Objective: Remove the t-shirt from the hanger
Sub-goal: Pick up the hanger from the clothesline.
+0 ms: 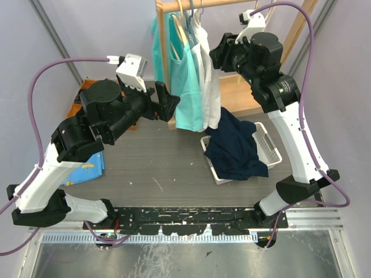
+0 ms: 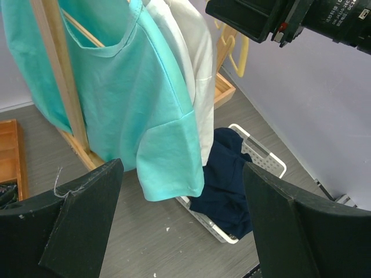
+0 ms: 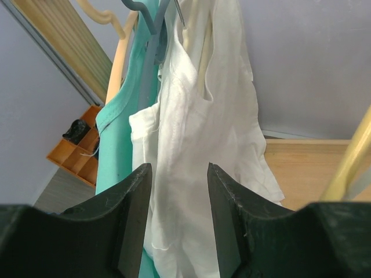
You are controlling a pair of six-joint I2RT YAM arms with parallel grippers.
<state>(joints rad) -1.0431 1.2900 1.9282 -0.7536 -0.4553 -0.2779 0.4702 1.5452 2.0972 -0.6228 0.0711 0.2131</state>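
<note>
A white t-shirt (image 1: 210, 81) (image 2: 197, 63) (image 3: 197, 133) and a teal t-shirt (image 1: 186, 87) (image 2: 133, 98) (image 3: 116, 150) hang side by side on hangers from a wooden rack (image 1: 164, 58). A grey hanger (image 3: 152, 23) shows between them, and a wooden hanger (image 3: 119, 58) carries the teal one. My right gripper (image 1: 215, 55) (image 3: 179, 168) is up high just right of the white shirt. Its jaws stand partly apart, with the white cloth seen beyond them. My left gripper (image 1: 171, 101) (image 2: 181, 168) is wide open, left of the teal shirt and level with its lower half, holding nothing.
A white basket (image 1: 269, 145) (image 2: 261, 153) under the rack holds a navy garment (image 1: 235, 147) (image 2: 229, 179). An orange tray (image 1: 87, 87) (image 3: 75, 153) lies at the back left. A blue object (image 1: 87, 171) lies by the left arm. A yellow hanger (image 2: 240, 49) hangs empty.
</note>
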